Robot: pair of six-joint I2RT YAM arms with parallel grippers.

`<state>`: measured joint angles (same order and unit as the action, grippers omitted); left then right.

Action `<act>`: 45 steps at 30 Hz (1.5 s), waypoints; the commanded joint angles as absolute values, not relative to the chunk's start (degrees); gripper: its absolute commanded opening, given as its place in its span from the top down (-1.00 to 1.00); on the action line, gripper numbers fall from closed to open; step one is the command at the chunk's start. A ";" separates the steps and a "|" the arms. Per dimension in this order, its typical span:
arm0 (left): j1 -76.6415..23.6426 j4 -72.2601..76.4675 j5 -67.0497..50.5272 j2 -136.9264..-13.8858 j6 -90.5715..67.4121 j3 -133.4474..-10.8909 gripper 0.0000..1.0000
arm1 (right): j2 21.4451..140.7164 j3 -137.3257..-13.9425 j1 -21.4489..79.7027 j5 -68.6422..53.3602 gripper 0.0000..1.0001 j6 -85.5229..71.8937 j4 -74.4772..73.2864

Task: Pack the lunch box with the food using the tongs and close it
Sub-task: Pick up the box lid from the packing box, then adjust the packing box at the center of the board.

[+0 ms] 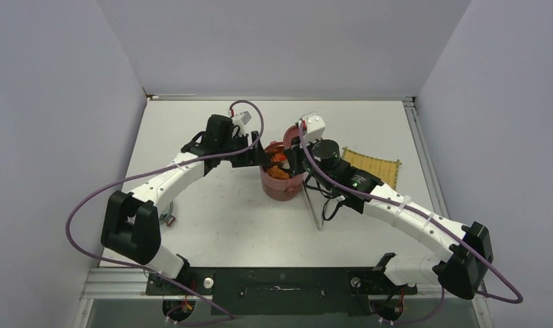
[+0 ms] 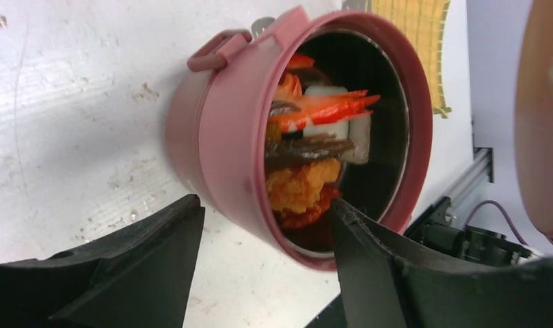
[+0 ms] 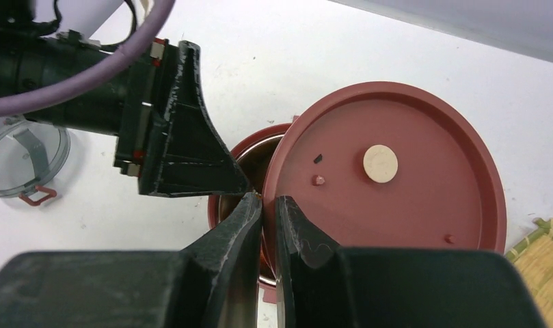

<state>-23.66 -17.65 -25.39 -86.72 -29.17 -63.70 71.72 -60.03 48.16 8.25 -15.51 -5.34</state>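
Observation:
The dark-red lunch box (image 1: 280, 188) stands at the table's middle, its steel bowl (image 2: 225, 137) filled with the food (image 2: 307, 130): orange, red and white pieces. My left gripper (image 2: 266, 205) is open and straddles the bowl's near wall, one finger outside over the table, the other at the mouth. My right gripper (image 3: 268, 199) is shut on the rim of a flat dark-red lid (image 3: 396, 178), held tilted above the bowl's rim (image 3: 215, 205). The silver tongs (image 1: 313, 205) lie on the table just right of the box.
A yellow woven mat (image 1: 372, 166) lies right of the box behind the right arm. A clear round container with a red clip (image 3: 24, 157) sits on the table under the left arm. Walls enclose the table on three sides.

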 commanded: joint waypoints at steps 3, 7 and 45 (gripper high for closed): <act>-28.03 -26.53 -10.99 -92.03 -23.34 -75.16 0.13 | 67.29 -59.02 46.64 11.13 0.89 -15.37 -3.52; -29.79 -29.99 -4.49 -93.30 -19.97 -77.30 0.45 | 65.74 -57.67 45.52 11.19 0.89 -15.61 -3.55; -36.94 -40.59 15.16 -92.44 -10.36 -78.83 1.00 | 61.73 -57.41 43.86 12.57 0.89 -16.79 -6.30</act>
